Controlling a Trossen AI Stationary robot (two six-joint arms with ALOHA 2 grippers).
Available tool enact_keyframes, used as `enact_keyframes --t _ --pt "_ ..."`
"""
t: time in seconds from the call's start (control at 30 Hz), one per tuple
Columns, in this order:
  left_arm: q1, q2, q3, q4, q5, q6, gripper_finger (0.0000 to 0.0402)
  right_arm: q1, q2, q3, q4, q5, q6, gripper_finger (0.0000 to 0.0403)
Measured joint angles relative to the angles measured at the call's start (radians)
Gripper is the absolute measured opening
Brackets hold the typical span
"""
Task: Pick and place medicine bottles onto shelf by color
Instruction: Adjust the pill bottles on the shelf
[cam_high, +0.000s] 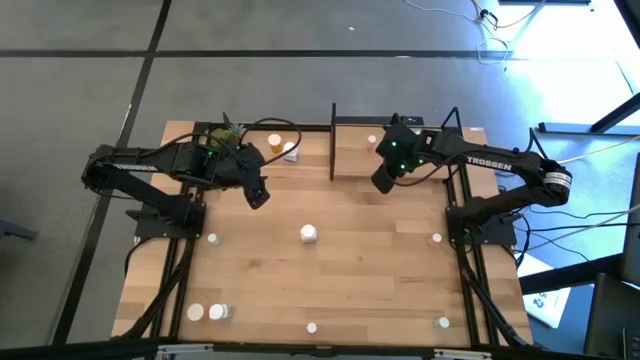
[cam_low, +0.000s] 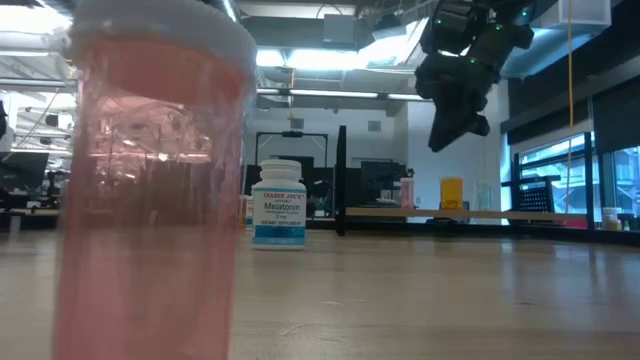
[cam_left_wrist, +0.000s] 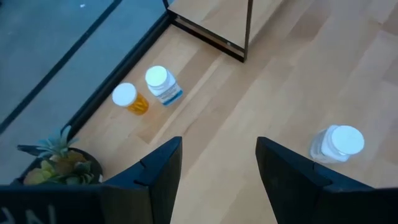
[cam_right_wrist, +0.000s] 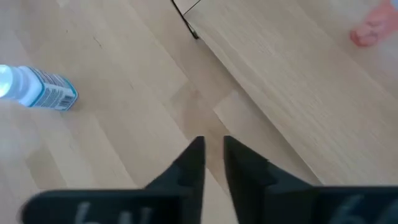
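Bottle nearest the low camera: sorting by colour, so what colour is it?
Translucent pink bottle with a white cap, best seen in the low view.

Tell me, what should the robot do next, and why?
Probably move the right gripper toward the white bottle in the middle of the table: the gripper is empty, nearly closed, beside the shelf, where a pink bottle already sits.

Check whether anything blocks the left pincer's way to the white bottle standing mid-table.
Nothing visible does. The left pincer, open and empty, hangs above bare tabletop; the white bottle stands alone toward the middle, with no other bottle between them. The right pincer is off near the shelf.
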Motion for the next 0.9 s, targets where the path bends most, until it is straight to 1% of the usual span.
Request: enact_keyframes --t 0.07,0.13,0.3,0.43,0.53,0.63,0.7,0.8,0.9 --pt "0.0 0.0 0.0 0.0 0.0 -0.011 0.0199 0.0 0.0 0.0 -0.001 -0.02 -0.026 0.0027" --pt "0.0 0.0 0.0 -0.002 0.014 -0.019 0.0199 0.0 0.0 0.0 -0.001 -0.071 -0.066 0.0008" --pt "0.0 0.0 0.0 -0.02 0.035 -0.065 0.0199 0.014 0.0 0.0 0.001 -0.174 -0.155 0.0011" --pt "-0.02 0.0 -0.014 -0.015 0.055 -0.077 0.0199 0.072 -0.006 0.0 0.001 -0.242 -0.256 0.0004" --pt "-0.043 0.001 -0.047 -0.015 0.06 -0.119 0.0199 0.135 -0.018 0.017 -0.006 -0.242 -0.298 0.0006" --pt "-0.068 0.001 -0.086 -0.014 0.06 -0.171 0.0199 0.196 -0.024 0.07 -0.014 -0.233 -0.309 0.0004" --pt "-0.086 0.001 -0.109 -0.013 0.073 -0.196 0.0199 0.237 -0.024 0.114 -0.03 -0.198 -0.312 0.0003" --pt "-0.112 0.001 -0.121 -0.013 0.082 -0.207 0.0199 0.283 -0.024 0.162 -0.077 -0.106 -0.31 0.0004" --pt "-0.127 0.001 -0.121 -0.008 0.082 -0.207 0.0199 0.283 -0.026 0.177 -0.086 -0.068 -0.275 0.0002"
